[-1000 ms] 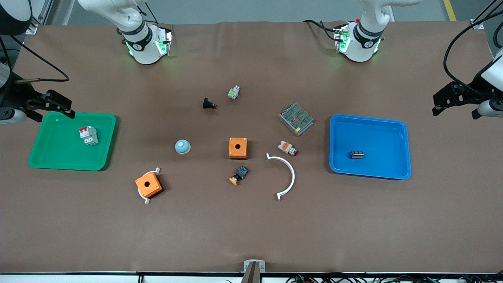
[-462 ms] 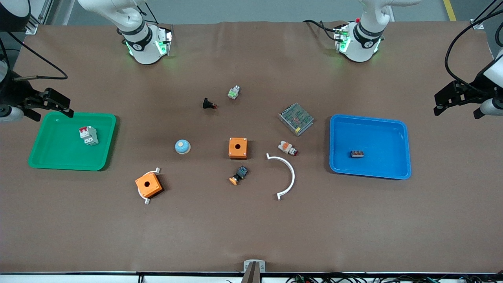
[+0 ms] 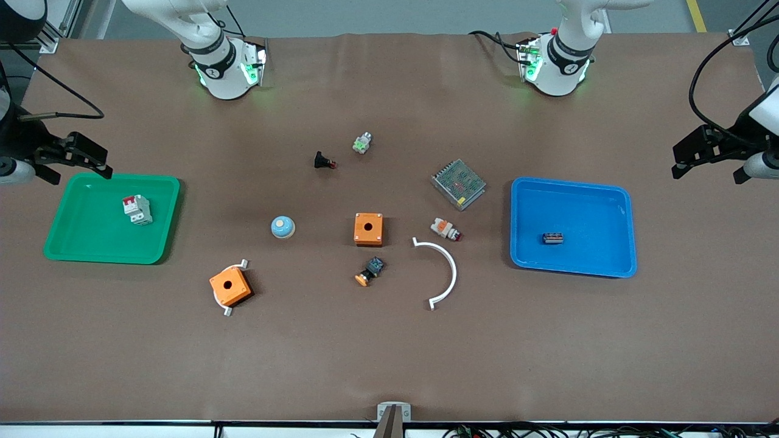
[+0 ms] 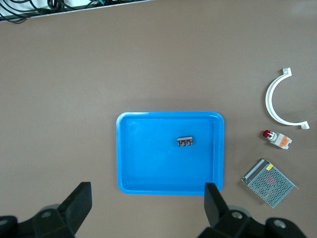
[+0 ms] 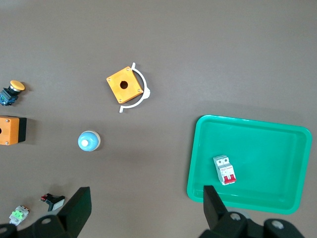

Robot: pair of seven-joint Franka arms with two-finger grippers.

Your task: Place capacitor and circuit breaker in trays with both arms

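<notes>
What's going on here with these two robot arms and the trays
Both parts look already placed. The circuit breaker lies in the green tray at the right arm's end of the table, and the capacitor lies in the blue tray at the left arm's end. Neither gripper holds anything: the right gripper hangs open above the green tray's edge, and the left gripper hangs open over the bare table beside the blue tray. The other parts sit untouched mid-table.

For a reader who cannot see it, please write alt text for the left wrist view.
A blue tray lies on the brown table with the small dark capacitor inside it. The left gripper hangs open above the tray's edge. Beside the tray lie a white curved piece, a white-orange part and a metal mesh box.
</notes>
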